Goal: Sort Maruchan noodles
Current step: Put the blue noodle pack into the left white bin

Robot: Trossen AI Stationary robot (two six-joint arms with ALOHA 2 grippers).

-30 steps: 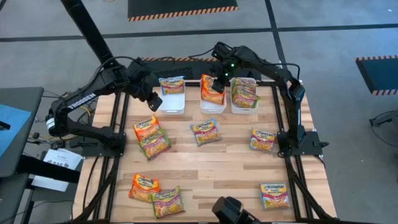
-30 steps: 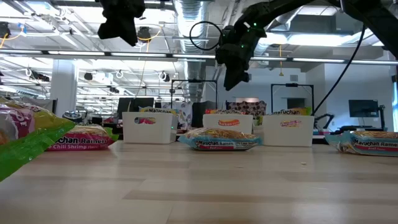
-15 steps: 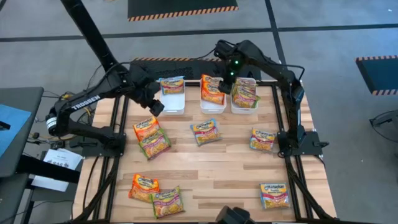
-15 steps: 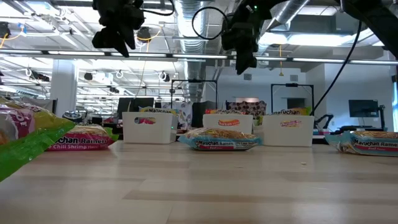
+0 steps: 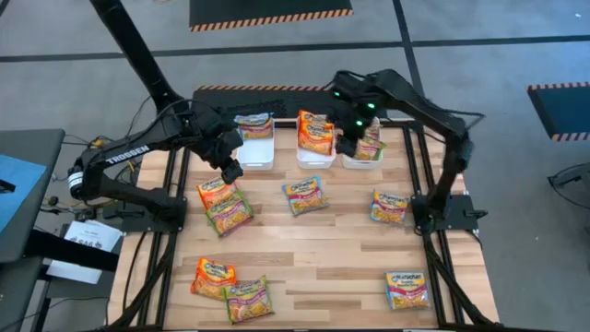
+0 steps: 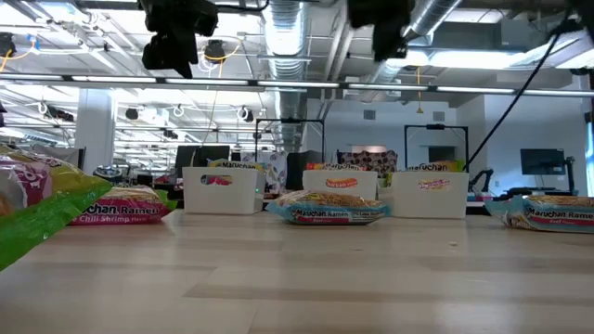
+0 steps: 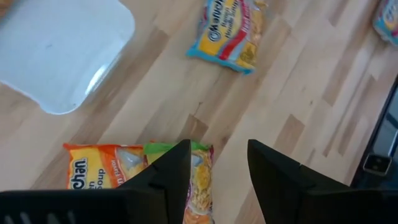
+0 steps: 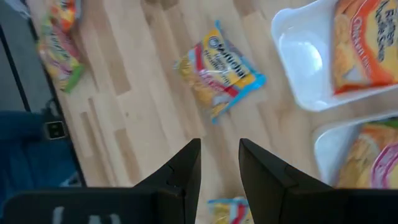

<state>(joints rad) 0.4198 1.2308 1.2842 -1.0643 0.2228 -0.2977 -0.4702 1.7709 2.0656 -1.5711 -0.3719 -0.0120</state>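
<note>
Overhead: two arms above scattered ramen packets

Left of centre, the left end effector (image 5: 230, 170) hovers with fingers parted and empty, just above an orange packet (image 5: 217, 192) overlapping a green packet (image 5: 230, 212). Along the upper edge of the tabletop (image 5: 313, 249) stand three white bins (image 5: 255, 152), each holding packets. Centre frame lies a blue-edged packet (image 5: 305, 195). Right of it, the right end effector (image 5: 347, 145) hangs open and empty between the middle and right bins. More packets lie lower left, right and lower right.
</note>
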